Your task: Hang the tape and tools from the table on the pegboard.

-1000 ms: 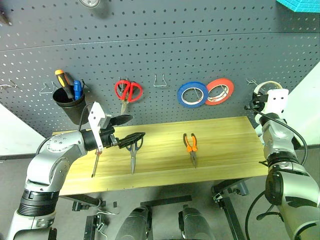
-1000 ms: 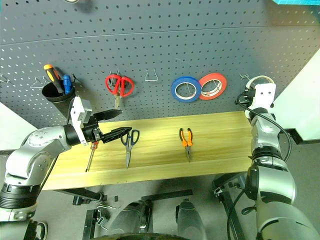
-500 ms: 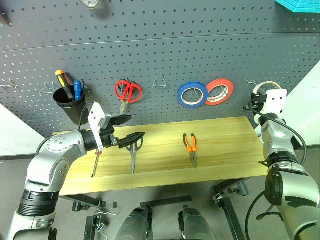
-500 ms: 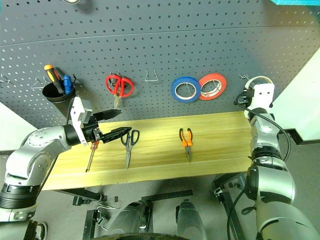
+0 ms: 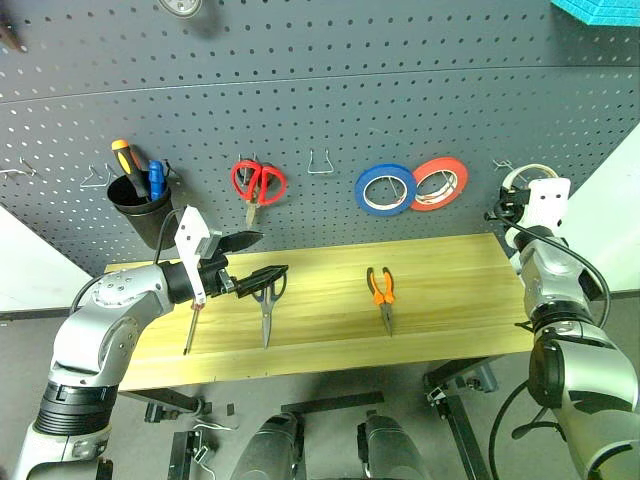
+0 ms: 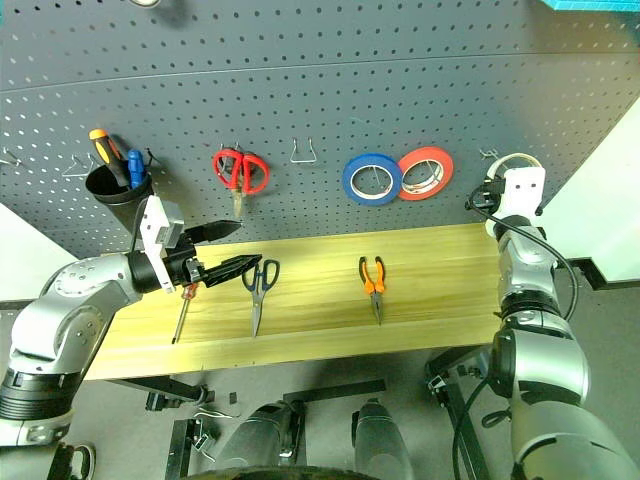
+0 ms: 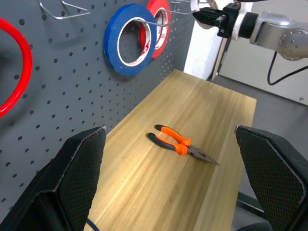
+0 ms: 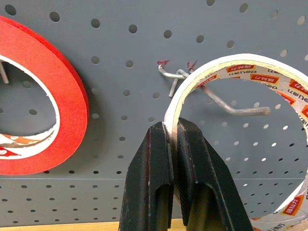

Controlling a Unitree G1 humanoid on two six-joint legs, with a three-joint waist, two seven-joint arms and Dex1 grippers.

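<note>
At the far right of the pegboard [image 5: 400,90], my right gripper [image 8: 173,126] is shut on the rim of the whitish tape [image 8: 250,72]. A wire hook [image 8: 226,107] passes through the ring. Over the left part of the table [image 5: 450,290] my left gripper [image 5: 273,252] hovers level and open, holding nothing. Below it lie the black-handled scissors [image 5: 266,300], their handles partly behind one finger. The thin screwdriver [image 5: 191,325] rests further left. The orange-handled pliers [image 5: 381,290] lie near the table's middle.
Hanging on the pegboard are red scissors [image 5: 256,182], a blue tape roll [image 5: 385,189], a red-orange tape roll [image 5: 438,183] and a black cup [image 5: 138,195] with screwdrivers. A bare wire hook [image 5: 320,160] sits between the scissors and the blue roll.
</note>
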